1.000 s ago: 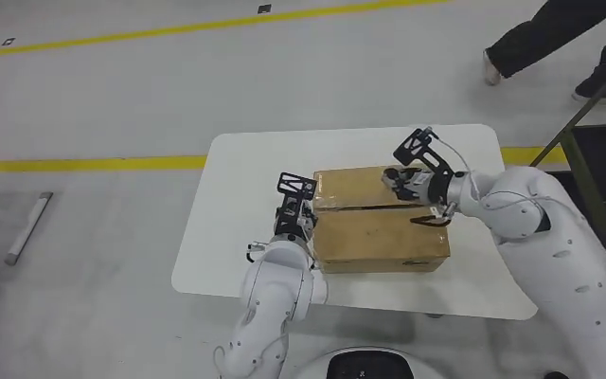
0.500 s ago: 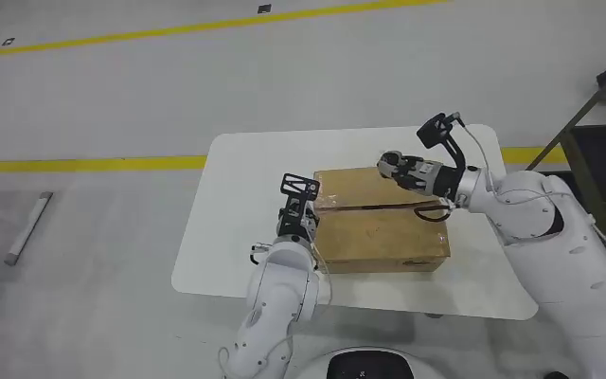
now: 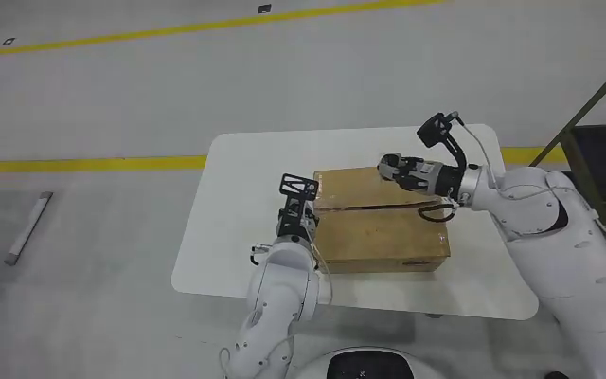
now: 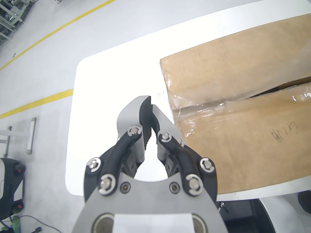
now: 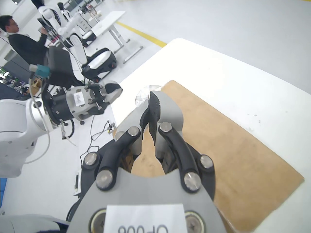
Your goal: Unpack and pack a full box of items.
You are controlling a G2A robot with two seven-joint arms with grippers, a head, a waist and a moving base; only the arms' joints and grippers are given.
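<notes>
Box (image 3: 379, 227) closed, taped, on worktop (image 3: 237, 227); centre seam gapes slightly. Left gripper (image 4: 151, 103) fully closed, empty, just beside box's left end near seam. Right gripper (image 5: 151, 98) closed, over far flap near far edge. Crumpled clear tape (image 5: 143, 92) at its tips; cannot tell whether pinched.

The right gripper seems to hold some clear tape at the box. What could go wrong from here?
1. The tape is only a thin crumpled bit at the tips of the shut right gripper; it may slip out or tear.
2. The left gripper is shut beside the box, not holding it, so a pull might drag or tilt the box.
3. Tape covers the box's end near that gripper, so the box may stay closed.
</notes>
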